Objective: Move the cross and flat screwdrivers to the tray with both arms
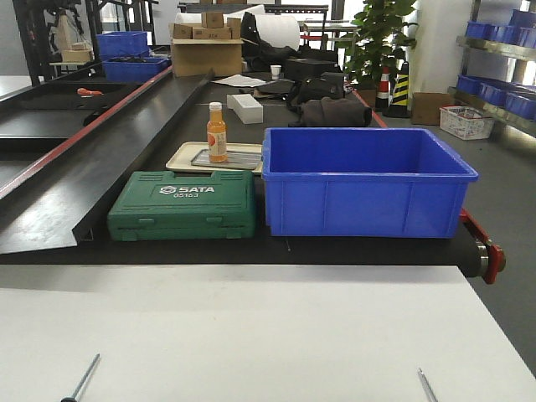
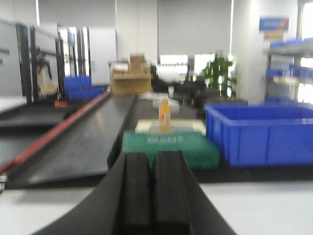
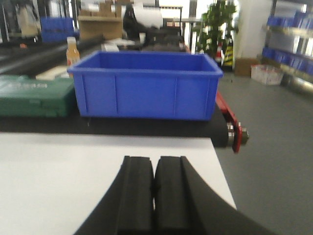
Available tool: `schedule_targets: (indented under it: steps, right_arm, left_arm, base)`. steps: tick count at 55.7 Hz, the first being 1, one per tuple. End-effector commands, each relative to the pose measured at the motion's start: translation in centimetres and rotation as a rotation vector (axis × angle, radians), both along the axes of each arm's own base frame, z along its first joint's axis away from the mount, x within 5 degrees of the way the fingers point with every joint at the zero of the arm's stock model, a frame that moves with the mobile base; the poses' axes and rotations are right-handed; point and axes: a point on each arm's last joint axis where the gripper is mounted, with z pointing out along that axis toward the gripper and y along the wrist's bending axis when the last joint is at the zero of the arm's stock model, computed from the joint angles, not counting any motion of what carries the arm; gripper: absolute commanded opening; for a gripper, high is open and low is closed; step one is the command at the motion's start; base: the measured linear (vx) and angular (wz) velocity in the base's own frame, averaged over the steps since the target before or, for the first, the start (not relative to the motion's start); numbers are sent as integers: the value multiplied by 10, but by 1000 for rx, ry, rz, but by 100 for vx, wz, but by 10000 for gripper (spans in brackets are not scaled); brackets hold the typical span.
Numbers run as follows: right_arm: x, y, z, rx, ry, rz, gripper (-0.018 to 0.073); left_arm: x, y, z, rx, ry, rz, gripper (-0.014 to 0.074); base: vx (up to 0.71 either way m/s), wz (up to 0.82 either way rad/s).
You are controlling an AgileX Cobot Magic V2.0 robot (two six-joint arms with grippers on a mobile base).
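Only the thin steel shafts of the two screwdrivers show, at the bottom of the front view on the white table: one at the left (image 1: 85,378) with a bit of dark handle at the frame edge, one at the right (image 1: 427,385). Which is cross or flat cannot be told. No tray is in view on the white table. My left gripper (image 2: 152,155) is shut with nothing between its black fingers, hovering over the white table and facing the green case. My right gripper (image 3: 154,160) is shut and empty too, above the table's right part. Neither gripper shows in the front view.
Beyond the white table (image 1: 251,327) runs a black conveyor with a green SATA case (image 1: 182,205), a deep blue bin (image 1: 364,180) and a beige tray (image 1: 188,157) holding an orange bottle (image 1: 217,132). The table's right edge (image 3: 222,166) drops to the grey floor.
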Motion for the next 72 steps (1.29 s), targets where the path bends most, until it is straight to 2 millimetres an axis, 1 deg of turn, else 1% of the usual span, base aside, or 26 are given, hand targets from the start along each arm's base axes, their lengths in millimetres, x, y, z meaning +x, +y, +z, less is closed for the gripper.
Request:
schedule_targets:
  steps: [1, 9, 12, 16, 20, 25, 30, 34, 37, 41, 47, 50, 53, 54, 55, 56, 57, 61, 64, 71, 72]
  right_arm:
    - [13, 0, 8, -6, -6, 4, 212]
    - [29, 0, -4, -8, 92, 4, 366]
    - [34, 0, -8, -7, 120, 4, 398]
    - [40, 0, -14, 9, 164, 1, 423]
    - [45, 0, -20, 9, 217, -3, 422]
    - [51, -1, -31, 40, 371, -33, 422]
    - [58, -3, -39, 77, 540, -71, 422]
    - [64, -4, -42, 85, 633, -89, 422]
    - [68, -4, -42, 83, 671, -95, 422]
    - [73, -4, -43, 81, 689, -97, 422]
    - [79, -4, -45, 77, 683, -91, 422]
    - [81, -4, -45, 77, 674, -88, 422]
    - [81, -3, -45, 77, 667, -87, 422]
    - [81, -3, -44, 78, 664, -86, 422]
    - [81, -3, -44, 78, 663, -86, 422]
    - [81, -3, -44, 78, 661, -86, 422]
    - [81, -3, -44, 78, 660, -86, 422]
    - [81, -3, -44, 75, 661, -85, 422]
    - [81, -3, -44, 75, 661, -85, 422]
    - [81, -3, -45, 75, 667, -86, 422]
    - [81, -3, -45, 75, 667, -86, 422]
  left_arm:
    - [16, -1, 1, -10, 80, -6, 202]
    - [39, -3, -15, 1, 240, -9, 363]
    - [47, -4, -21, 2, 284, -8, 407]
    - [55, -4, -27, 3, 329, -6, 439]
    - [64, -5, -31, 7, 389, -9, 452]
    - [80, -6, -31, 11, 486, -14, 452]
    - [108, -9, -24, 17, 599, -25, 452]
    - [135, -11, -19, 21, 683, -34, 452]
    - [154, -13, -18, 24, 742, -41, 452]
    - [182, -15, -21, 31, 828, -51, 452]
    - [223, -19, -36, 54, 949, -68, 452]
    - [239, -20, -45, 71, 989, -79, 452]
    - [257, -21, -56, 87, 1041, -91, 452]
    - [263, -22, -64, 92, 1072, -95, 452]
    - [269, -22, -66, 98, 1089, -102, 452]
    - [275, -23, -73, 101, 1121, -107, 452]
    - [280, -23, -75, 105, 1143, -113, 452]
    - [298, -25, -96, 122, 1258, -140, 452]
    - [307, -26, -108, 126, 1313, -150, 452]
    - [329, -28, -134, 126, 1380, -158, 452]
    - [332, -28, -135, 126, 1381, -158, 452]
  base:
    - [0, 0]
    - [0, 0]
    - [0, 0]
    - [0, 0]
    - [0, 0]
    - [0, 0]
    - [0, 0]
    - [0, 0]
    - [0, 0]
    - [0, 0]
    - [0, 0]
    - [0, 0]
    - [0, 0]
    - [0, 0]
    - [0, 0]
    - [0, 0]
    - [0, 0]
    - [0, 0]
    - [0, 0]
    - [0, 0]
    - [0, 0]
